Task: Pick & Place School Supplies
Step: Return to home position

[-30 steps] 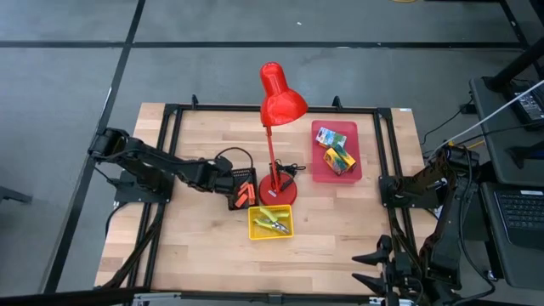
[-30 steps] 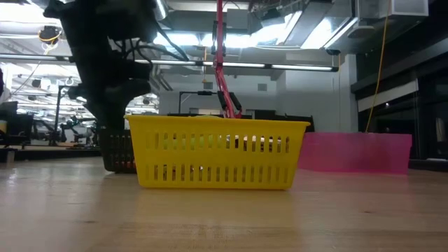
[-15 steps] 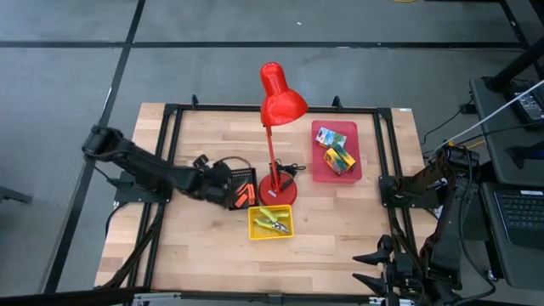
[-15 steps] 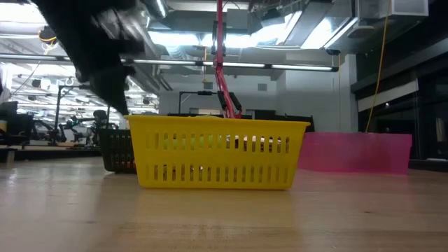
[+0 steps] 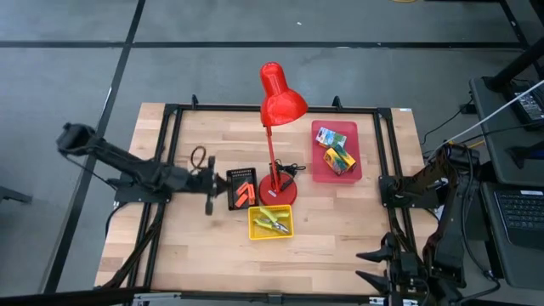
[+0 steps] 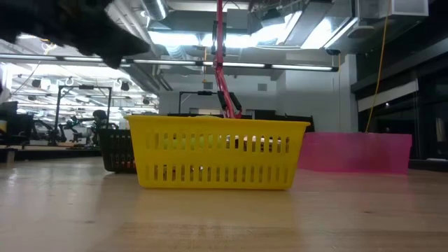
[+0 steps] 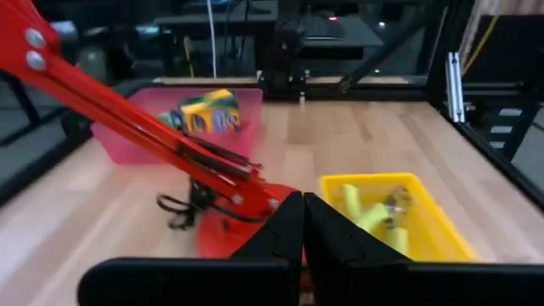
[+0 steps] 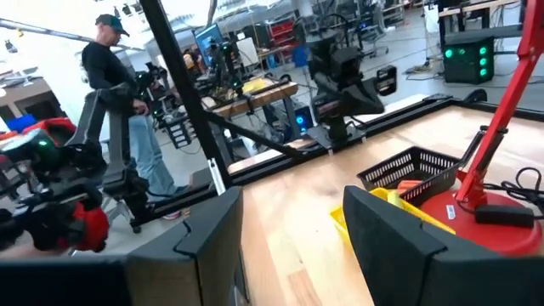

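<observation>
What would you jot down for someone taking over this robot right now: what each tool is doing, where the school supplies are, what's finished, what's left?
Left tool: shut, empty, above the table beside the black bin.
Right tool: open, empty, by the table's right edge.
Crayon boxes lie in the pink tray, orange pieces in the black bin, pliers in the yellow bin.
Done: no supplies lie loose on the table.
Left: probably only bringing the left arm home.

Robotics lab (other robot rigs (image 8: 340, 72), workbenches (image 8: 255, 92))
</observation>
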Controlling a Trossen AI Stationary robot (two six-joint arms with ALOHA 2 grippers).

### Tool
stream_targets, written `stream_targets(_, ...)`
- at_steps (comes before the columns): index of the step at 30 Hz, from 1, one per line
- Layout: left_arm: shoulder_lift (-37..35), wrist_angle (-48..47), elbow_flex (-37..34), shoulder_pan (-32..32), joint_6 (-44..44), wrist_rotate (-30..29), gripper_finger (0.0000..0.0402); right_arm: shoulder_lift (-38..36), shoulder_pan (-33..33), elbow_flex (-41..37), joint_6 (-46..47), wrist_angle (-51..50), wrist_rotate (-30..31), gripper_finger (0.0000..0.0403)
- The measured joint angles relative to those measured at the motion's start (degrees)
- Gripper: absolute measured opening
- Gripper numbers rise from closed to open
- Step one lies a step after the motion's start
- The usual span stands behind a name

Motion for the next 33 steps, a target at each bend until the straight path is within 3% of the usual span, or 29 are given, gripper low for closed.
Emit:
stream_targets(4,-0.6,1.1,-0.3,11.3,6.6,12.6,0.0002,-0.6,-0.4,0.0,-2.6,1.9,0.3,0.0208)
stream_targets(9,-6.5,-4.5,-0.3,18.7,9.5,24.9,0.0002,-0.8,-0.7,0.0,-3.5,3.1,-0.8,0.0208)
stream_targets(11,-10.2,-9.4,-0.8,19.6,9.6,25.2,0.0002,-0.8,-0.6,0.0,-3.2,3.1,-1.3,0.0208)
stream_targets(16,-22.1,-7.3,-7.7,19.3,8.6,24.2,0.0002,-0.8,-0.6,0.0,-4.6,3.2,-0.5,0.0208)
stream_targets(22,-35.8,-11.1,-16.2,18.8,5.7,23.1,0.0002,-0.8,-0.6,0.0,-7.3,3.2,-0.3,0.0208)
stream_targets(28,-46.2,-21.3,-16.2,18.8,8.9,20.8,0.0002,-0.8,-0.6,0.0,-11.1,3.1,-1.6,0.0208)
stream_targets(33,-49.0,-21.2,-16.2,18.9,12.0,19.6,0.0005,-0.8,-1.9,0.0,-14.3,1.6,-3.9,0.0208)
